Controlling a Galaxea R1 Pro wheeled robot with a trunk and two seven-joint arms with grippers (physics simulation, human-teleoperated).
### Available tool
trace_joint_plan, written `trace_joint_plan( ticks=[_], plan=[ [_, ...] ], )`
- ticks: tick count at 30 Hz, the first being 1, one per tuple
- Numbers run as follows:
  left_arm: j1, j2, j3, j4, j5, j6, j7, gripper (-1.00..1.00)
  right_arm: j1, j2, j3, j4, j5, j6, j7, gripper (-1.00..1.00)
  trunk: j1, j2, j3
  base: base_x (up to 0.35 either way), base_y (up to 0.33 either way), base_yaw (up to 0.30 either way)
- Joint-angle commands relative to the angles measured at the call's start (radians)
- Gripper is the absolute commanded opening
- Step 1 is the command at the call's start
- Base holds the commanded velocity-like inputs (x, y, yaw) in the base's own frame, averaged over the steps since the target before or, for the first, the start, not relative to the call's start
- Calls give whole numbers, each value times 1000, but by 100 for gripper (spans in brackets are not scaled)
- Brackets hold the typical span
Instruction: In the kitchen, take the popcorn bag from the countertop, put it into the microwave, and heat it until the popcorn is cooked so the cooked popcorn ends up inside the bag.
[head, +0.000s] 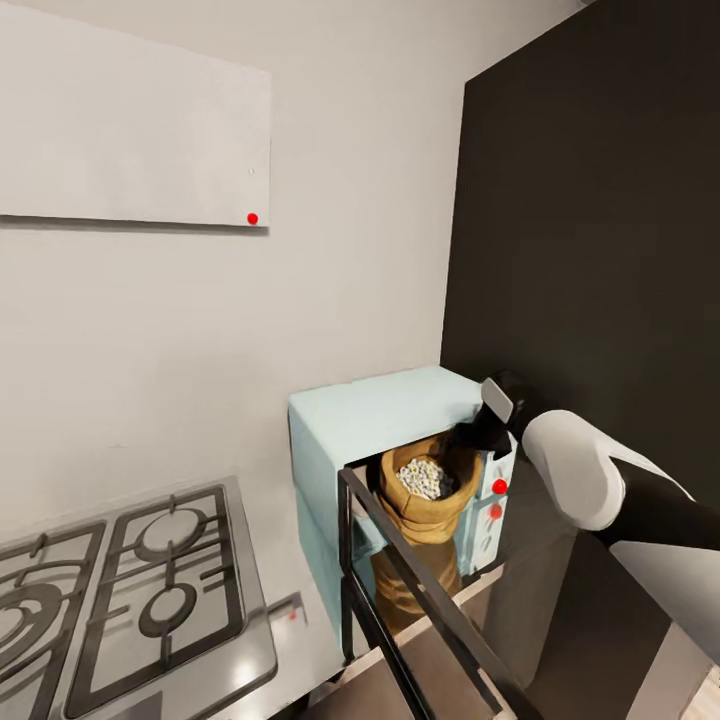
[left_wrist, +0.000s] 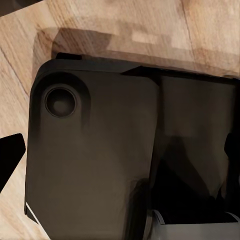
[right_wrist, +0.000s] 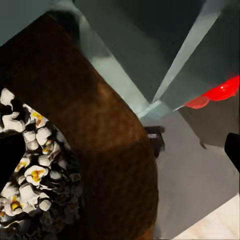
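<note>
The mint-blue microwave (head: 385, 425) stands on the grey countertop (head: 305, 640) in the corner, its dark glass door (head: 400, 590) swung open toward me. The tan popcorn bag (head: 425, 510) stands upright in the opening, its lower part seen through the door glass. Whitish puffed popcorn (head: 425, 478) fills its mouth. My right gripper (head: 472, 435) is at the bag's far rim. In the right wrist view the bag's wall (right_wrist: 110, 150) lies between the spread fingers of the right gripper (right_wrist: 120, 155), one fingertip over the popcorn (right_wrist: 30, 170). The left gripper (left_wrist: 120, 152) is open and holds nothing.
A gas hob (head: 130, 580) with black grates lies left of the microwave. A dark wall panel (head: 590, 200) rises just right of it, and a pale cabinet (head: 130, 130) hangs above. The left wrist view looks down on my dark base (left_wrist: 95, 160) over a wooden floor (left_wrist: 125, 20).
</note>
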Motion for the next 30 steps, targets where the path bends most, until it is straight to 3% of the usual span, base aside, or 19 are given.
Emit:
trace_joint_plan(
  ticks=[1, 5, 15, 18, 19, 21, 22, 24, 26, 30],
  plan=[
    [0, 0, 7, -1, 6, -1, -3, 100, 0, -13, -20, -29, 4, 4, 0, 100, 11, 0, -1, 0, 0, 0],
    [0, -1, 6, -1, 6, -1, -3, 100, 0, -36, -14, -29, 4, 4, 6, 100, 11, 0, -1, 0, 0, 0],
    [0, -2, 5, -2, 5, 1, -3, 100, 0, -33, -16, -45, 5, 4, 20, 100, 11, 0, -1, -279, 0, 0],
    [0, -3, 5, -2, 4, 1, -3, 100, 0, -20, -20, -133, 4, 4, 30, 100, 11, 0, -1, -345, 0, 0],
    [0, -3, 5, -2, 3, 1, -3, 100, 0, -20, -19, -237, -25, 4, 114, 100, 11, 0, -1, -346, 0, 0],
    [0, -4, 4, -2, 2, 1, -3, 100, 0, -23, 0, -402, -75, 4, 246, 100, 11, 0, -1, -346, 0, 0],
    [0, -4, 4, -2, 3, 1, -3, 100, 0, -23, 21, -459, -86, 4, 280, 100, 11, 0, -1, -346, 0, 0],
    [0, -3, 4, -2, 3, 1, -3, 100, 0, -33, 52, -500, -91, 4, 305, 100, 11, 0, -1, -345, 0, 0],
    [0, -3, 5, -2, 4, 0, -3, 100, 1, -69, 65, -512, -92, 4, 311, 100, 11, 0, -1, -242, 0, 0],
    [0, -2, 5, -2, 4, -1, -3, 100, 151, -121, 166, -515, -89, 4, 313, 100, 11, 0, -1, -22, 0, 0]
  ],
)
